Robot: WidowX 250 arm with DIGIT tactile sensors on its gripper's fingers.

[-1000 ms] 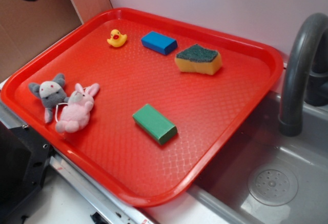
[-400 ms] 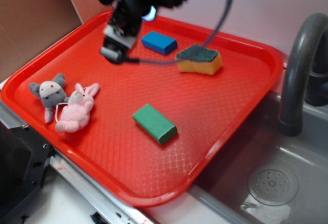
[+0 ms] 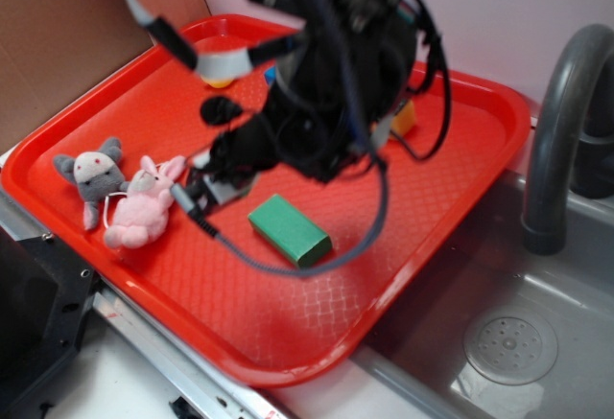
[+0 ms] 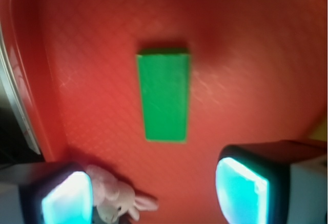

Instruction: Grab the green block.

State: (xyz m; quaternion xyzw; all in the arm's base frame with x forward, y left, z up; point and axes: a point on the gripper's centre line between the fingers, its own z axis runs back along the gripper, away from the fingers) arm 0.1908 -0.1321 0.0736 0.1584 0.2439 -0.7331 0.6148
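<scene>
Wrist view shows the tool (image 4: 154, 193) spread wide, gripping nothing, with the green block (image 4: 164, 96) lying flat on the red tray (image 4: 266, 55) just ahead of it. Blur hides height, so probably advance until the fingers straddle the block's narrow sides, then descend and clench.

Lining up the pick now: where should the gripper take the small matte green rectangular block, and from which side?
Come from above and close across the two long sides of the green block. It lies flat on the red tray, and its narrow width looks likely to fit the open gripper.
</scene>
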